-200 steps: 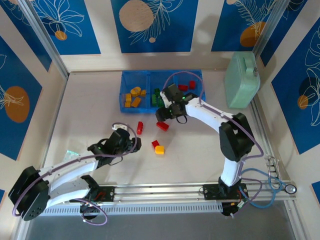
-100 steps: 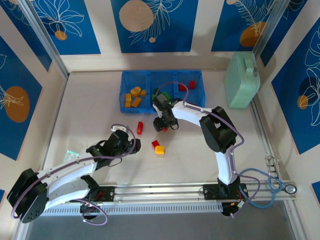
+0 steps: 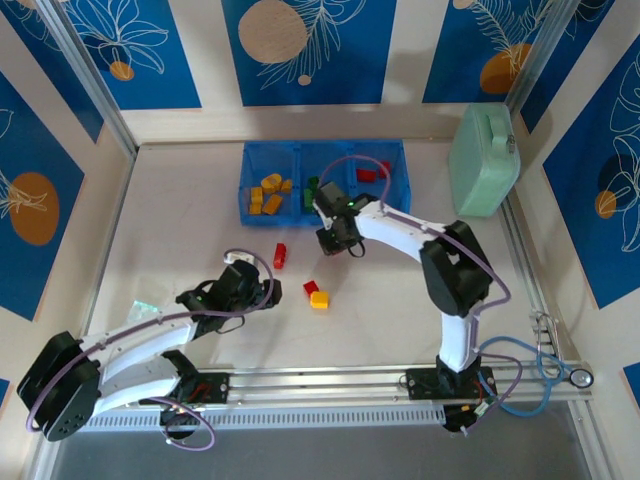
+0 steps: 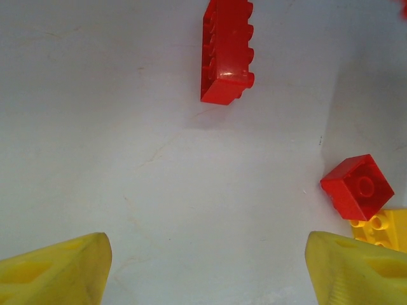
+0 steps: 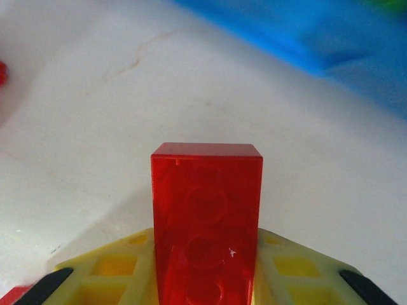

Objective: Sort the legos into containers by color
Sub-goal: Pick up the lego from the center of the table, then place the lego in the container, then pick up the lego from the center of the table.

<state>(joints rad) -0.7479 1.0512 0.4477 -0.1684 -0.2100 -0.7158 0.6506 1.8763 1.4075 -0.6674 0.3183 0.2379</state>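
Note:
My right gripper (image 3: pixel 336 241) is shut on a red lego (image 5: pixel 206 216), which stands up between its yellow fingers (image 5: pixel 108 270) just above the white table, close in front of the blue tray (image 3: pixel 322 215). The tray's containers hold yellow-orange legos (image 3: pixel 268 192) on the left, green ones (image 3: pixel 312 190) in the middle and red ones (image 3: pixel 370 172) on the right. My left gripper (image 3: pixel 264 290) hangs open over bare table. Ahead of it lie a long red lego (image 4: pixel 227 54), a small red lego (image 4: pixel 357 186) and a yellow lego (image 4: pixel 381 229).
A pale mint-green case (image 3: pixel 484 160) stands at the right edge beside the tray. A small translucent scrap (image 3: pixel 140 308) lies at the table's left. Low walls close in the table on three sides.
My right gripper came down from over the tray onto the red lego lying in front of it and closed on it. The left arm has not moved.

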